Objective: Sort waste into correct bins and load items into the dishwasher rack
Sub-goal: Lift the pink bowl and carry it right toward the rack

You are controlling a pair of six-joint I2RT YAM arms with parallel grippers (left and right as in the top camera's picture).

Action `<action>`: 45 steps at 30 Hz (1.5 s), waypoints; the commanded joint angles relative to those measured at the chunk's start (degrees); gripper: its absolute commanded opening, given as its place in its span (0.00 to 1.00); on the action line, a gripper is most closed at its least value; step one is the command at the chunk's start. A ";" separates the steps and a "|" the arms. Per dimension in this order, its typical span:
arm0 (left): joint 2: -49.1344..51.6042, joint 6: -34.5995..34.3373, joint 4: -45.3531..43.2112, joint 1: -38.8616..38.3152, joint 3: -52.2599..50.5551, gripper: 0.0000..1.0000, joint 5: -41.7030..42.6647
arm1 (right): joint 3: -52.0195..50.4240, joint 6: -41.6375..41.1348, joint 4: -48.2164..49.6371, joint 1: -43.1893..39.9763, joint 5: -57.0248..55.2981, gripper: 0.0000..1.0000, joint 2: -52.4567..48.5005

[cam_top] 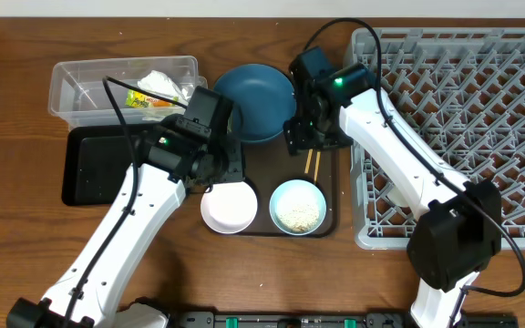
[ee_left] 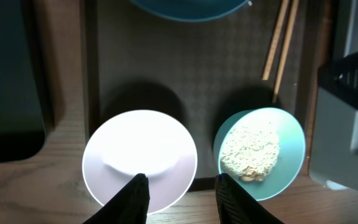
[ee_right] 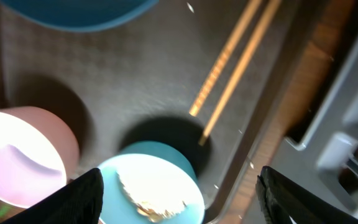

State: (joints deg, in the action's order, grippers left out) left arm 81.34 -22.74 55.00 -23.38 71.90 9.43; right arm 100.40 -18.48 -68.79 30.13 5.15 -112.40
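The left gripper (ee_left: 180, 198) hangs with its fingers parted over the far rim of the white bowl (ee_left: 140, 158). Beside it on the brown serving tray (ee_left: 197, 68) sits a pale blue bowl (ee_left: 293, 140) of rice (ee_left: 250, 152), with chopsticks (ee_left: 278, 43) and a dark blue bowl (ee_left: 185, 6) beyond

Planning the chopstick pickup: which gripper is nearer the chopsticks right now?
Right. The right gripper hangs open over the chopsticks; the left gripper is farther off to the side, over the white bowl.
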 commanded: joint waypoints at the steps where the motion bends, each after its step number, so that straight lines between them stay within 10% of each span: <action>1: 0.66 -0.96 -0.26 -0.11 -0.35 0.38 -1.88 | -0.17 -0.33 1.86 1.90 2.43 0.75 -0.79; 18: 0.39 -3.06 4.85 15.43 -0.33 0.38 -6.45 | -13.86 3.98 24.33 11.34 12.48 0.66 -1.42; 38: 0.39 -1.51 5.99 20.85 -0.33 0.38 -6.56 | -15.12 6.78 26.77 13.99 14.01 0.02 -7.28; 45: 0.39 -1.51 6.01 20.85 -0.33 0.39 -6.56 | -12.74 6.84 25.94 13.40 14.58 0.01 -6.93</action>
State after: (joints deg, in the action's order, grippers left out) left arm 81.38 -25.06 61.06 -2.76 71.72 3.86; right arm 85.62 -12.01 -42.33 43.57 19.09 -118.78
